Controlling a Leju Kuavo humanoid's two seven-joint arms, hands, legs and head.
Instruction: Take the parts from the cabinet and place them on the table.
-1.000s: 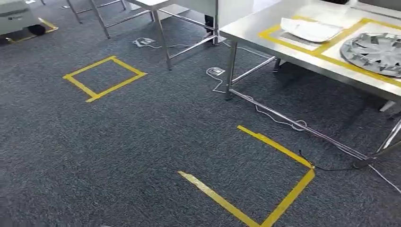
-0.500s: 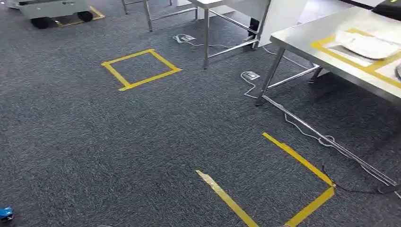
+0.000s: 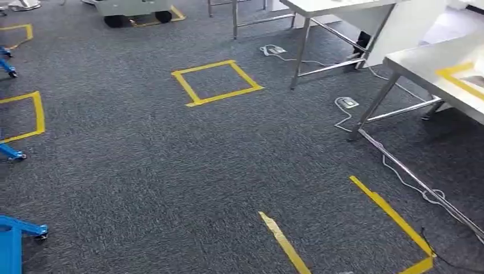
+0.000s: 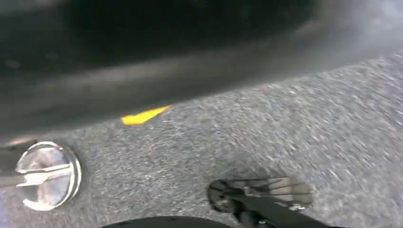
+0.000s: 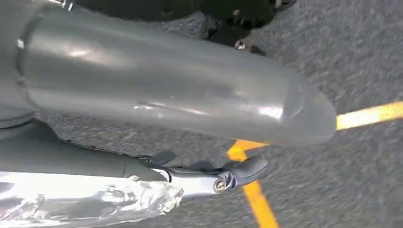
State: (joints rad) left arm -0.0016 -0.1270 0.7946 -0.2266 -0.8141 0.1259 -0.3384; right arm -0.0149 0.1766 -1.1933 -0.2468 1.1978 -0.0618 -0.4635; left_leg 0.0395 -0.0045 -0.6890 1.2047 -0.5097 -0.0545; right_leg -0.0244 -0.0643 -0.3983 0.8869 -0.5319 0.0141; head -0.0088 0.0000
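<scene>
No readable writing. Dark grey carpet (image 3: 171,171) with yellow tape squares (image 3: 217,83); steel desk (image 3: 422,65) right. Right robot hand (image 5: 199,109) grip unclear; left likewise.

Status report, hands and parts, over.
Right hand hangs over carpet, grip unclear. Table off right. Blue cart close on left.
</scene>
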